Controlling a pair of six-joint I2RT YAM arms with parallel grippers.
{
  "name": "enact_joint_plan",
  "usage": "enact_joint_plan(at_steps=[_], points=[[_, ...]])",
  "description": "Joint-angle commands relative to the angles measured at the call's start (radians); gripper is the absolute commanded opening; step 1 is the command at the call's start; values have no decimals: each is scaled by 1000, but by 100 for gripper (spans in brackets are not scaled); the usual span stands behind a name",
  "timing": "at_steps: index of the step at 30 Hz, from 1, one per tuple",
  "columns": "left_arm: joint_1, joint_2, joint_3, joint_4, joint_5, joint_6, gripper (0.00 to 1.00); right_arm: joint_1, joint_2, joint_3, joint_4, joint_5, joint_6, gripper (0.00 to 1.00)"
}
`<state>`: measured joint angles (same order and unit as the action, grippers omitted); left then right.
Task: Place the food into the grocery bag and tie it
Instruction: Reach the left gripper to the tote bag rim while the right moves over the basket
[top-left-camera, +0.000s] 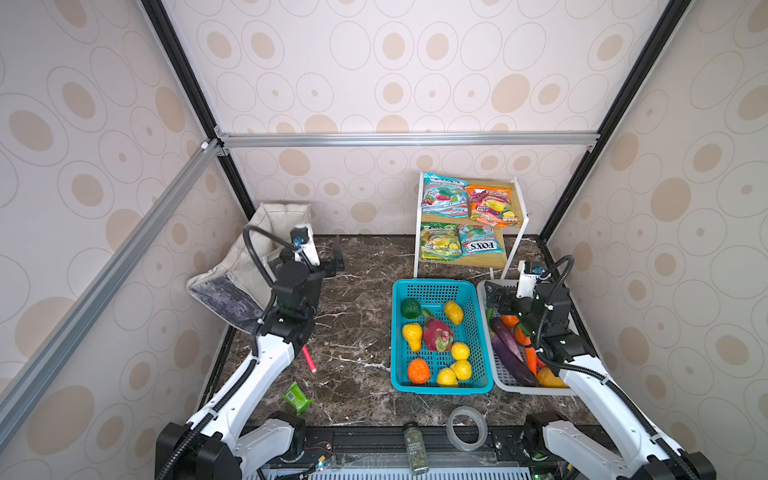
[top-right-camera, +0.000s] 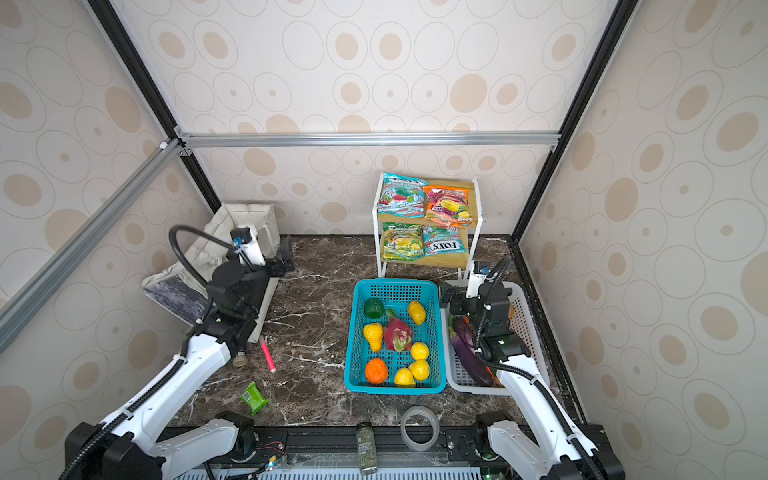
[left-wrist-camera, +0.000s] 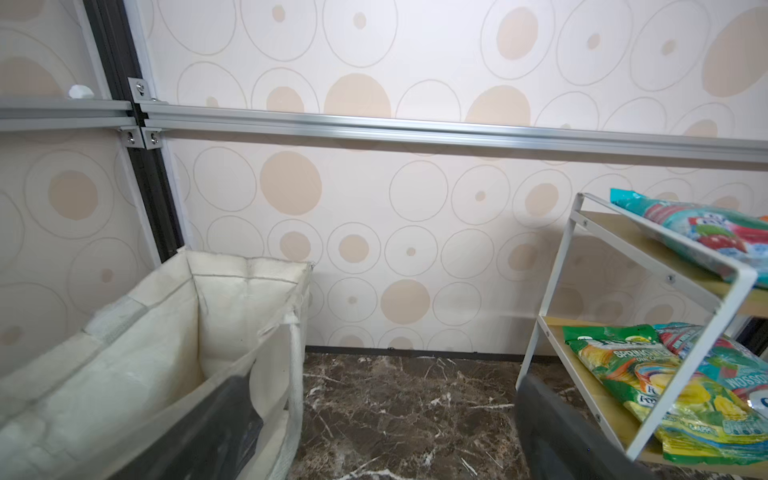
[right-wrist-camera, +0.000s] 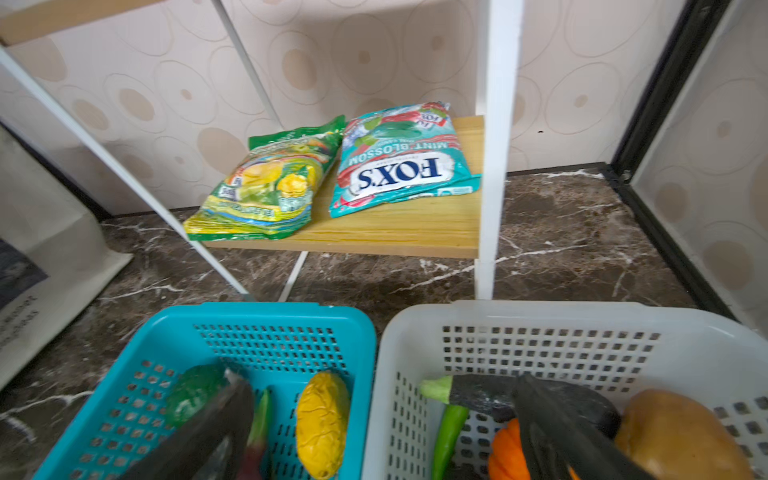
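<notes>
Layout at the picking stage. The right gripper (top-left-camera: 494, 297) hangs with its jaws spread wide and empty over the far ends of the teal perforated plastic basket (top-left-camera: 432, 284) and the white perforated plastic basket (top-left-camera: 523, 388), which stand side by side. In the right wrist view one finger sits above each basket, astride the neighbouring walls. The food lies directly below and back toward the arm's base — a long purple toy eggplant (top-left-camera: 509, 349) in the white basket, its long axis running from far end to near end, and a yellow toy fruit (right-wrist-camera: 322, 419) just across the wall in the teal one. Glossy FOX'S candy packets (top-left-camera: 478, 245) lie flat on the white-framed wooden shelf rack (right-wrist-camera: 395, 232) beyond the baskets. The off-white fabric grocery bag (top-left-camera: 286, 224) stands open well apart at the far left, just beside the left gripper (top-left-camera: 337, 257), which is likewise wide and empty. We judge the right arm nearer the food and the left nearer the bag — each piece must cross the table leftward.
</notes>
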<state>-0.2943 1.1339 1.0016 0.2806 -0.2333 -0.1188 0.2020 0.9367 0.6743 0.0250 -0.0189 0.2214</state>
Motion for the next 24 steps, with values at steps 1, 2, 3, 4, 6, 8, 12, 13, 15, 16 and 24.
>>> enact_joint_plan(at_steps=[1,2,3,4,6,8,12,13,15,16,24], points=[[22,83,204,-317,-86,84,99,106,22,43,-40,-25,52,98],[46,131,279,-377,-90,97,99,151,44,56,-27,-13,48,98],[69,178,348,-437,-82,102,99,184,65,69,-22,-4,40,98],[92,237,441,-509,-82,106,99,216,93,86,-20,-5,34,98],[140,334,574,-611,-84,118,99,258,145,126,-32,-27,35,98],[193,423,684,-690,-77,112,97,281,182,151,-36,-50,39,98],[240,594,868,-870,-57,131,95,299,216,155,0,-96,38,98],[241,625,883,-895,-66,137,95,301,222,155,5,-99,39,99],[241,668,884,-930,-88,150,95,301,231,157,0,-100,37,98],[241,676,872,-931,-95,156,96,301,231,159,-3,-101,35,99],[239,725,870,-946,-115,189,64,300,232,142,15,-115,36,99]])
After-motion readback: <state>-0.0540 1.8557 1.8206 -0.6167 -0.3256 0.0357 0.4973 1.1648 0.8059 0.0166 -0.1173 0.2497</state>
